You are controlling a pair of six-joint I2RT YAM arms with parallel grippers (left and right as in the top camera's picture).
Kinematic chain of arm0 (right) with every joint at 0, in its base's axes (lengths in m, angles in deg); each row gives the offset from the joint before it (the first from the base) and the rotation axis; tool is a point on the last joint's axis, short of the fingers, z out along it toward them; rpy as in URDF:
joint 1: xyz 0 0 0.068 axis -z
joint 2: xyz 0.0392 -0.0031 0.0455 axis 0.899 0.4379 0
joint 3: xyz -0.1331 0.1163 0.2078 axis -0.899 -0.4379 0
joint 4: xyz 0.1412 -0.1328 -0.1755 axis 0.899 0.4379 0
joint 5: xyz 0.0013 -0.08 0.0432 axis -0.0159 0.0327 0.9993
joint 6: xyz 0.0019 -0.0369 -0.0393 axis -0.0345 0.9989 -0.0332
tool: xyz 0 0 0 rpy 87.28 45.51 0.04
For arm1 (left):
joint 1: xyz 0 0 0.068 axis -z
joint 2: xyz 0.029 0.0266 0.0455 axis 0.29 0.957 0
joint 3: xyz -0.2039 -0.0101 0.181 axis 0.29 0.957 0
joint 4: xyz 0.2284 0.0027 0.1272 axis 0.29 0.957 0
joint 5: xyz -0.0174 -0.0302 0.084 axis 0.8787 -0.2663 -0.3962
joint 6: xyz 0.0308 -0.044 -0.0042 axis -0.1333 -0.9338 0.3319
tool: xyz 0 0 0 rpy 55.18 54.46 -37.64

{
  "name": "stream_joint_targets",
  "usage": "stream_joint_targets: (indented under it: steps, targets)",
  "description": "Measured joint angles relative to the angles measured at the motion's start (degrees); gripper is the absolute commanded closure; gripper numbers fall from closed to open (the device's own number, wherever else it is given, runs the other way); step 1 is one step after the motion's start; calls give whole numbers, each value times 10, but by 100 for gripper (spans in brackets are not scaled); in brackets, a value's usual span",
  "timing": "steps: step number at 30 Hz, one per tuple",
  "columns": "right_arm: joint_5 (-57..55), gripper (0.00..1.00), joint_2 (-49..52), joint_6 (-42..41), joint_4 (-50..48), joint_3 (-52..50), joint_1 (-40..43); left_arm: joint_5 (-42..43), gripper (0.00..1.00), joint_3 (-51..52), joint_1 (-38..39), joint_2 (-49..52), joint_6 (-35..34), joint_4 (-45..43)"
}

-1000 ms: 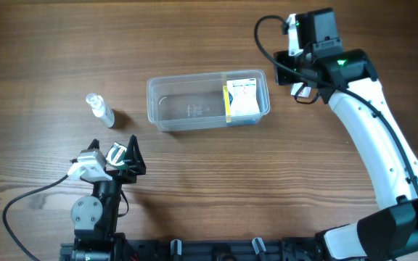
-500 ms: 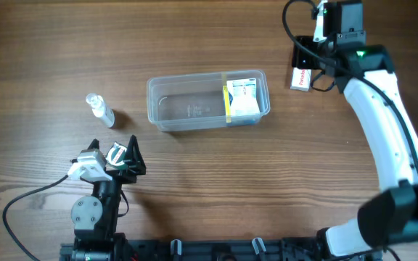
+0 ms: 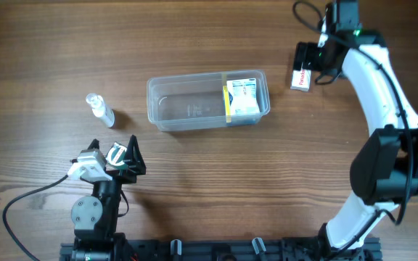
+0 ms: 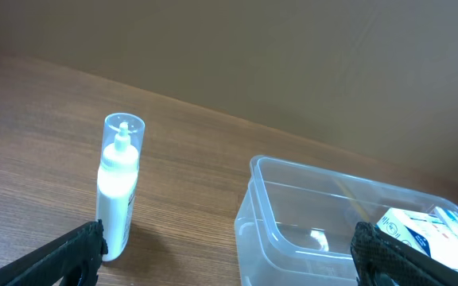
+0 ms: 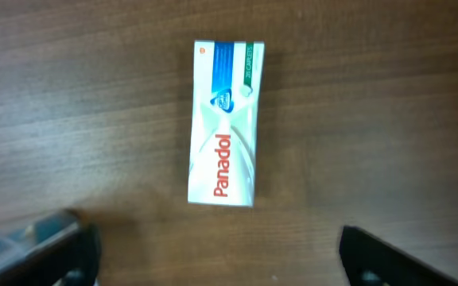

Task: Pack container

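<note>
The clear plastic container (image 3: pixel 187 109) lies mid-table, with a white and yellow box (image 3: pixel 242 98) in its right end. It also shows in the left wrist view (image 4: pixel 332 214), with the box (image 4: pixel 432 230) inside. A white Panadol box (image 3: pixel 302 77) lies flat on the table, to the right of the container and apart from it. My right gripper (image 3: pixel 312 61) is open and empty above it. In the right wrist view the Panadol box (image 5: pixel 223 123) lies just ahead of the spread fingers (image 5: pixel 229 254). My left gripper (image 3: pixel 122 156) is open and empty near the front edge.
A small white spray bottle with a clear cap (image 3: pixel 100 109) stands left of the container. In the left wrist view the bottle (image 4: pixel 119 187) is ahead of the left finger of my left gripper (image 4: pixel 229 258). The table is brown wood.
My right arm has swung from the container's right end towards the far right, and more of the Panadol box now shows. The left arm has not moved.
</note>
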Motion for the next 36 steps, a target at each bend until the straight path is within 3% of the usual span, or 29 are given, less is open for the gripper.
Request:
stream_joint_targets:
  steps: [6, 9, 18, 36]
  targets:
    - [16, 0, 69, 1, 137, 198, 5, 0, 0, 0, 0, 0, 0, 0]
    - [28, 0, 103, 1, 160, 245, 5, 0, 0, 0, 0, 0, 0, 0]
    - [50, 0, 198, -6, 153, 252, 7, 0, 0, 0, 0, 0, 0, 0]
    - [26, 0, 242, -27, 129, 252, 7, 0, 0, 0, 0, 0, 0, 0]
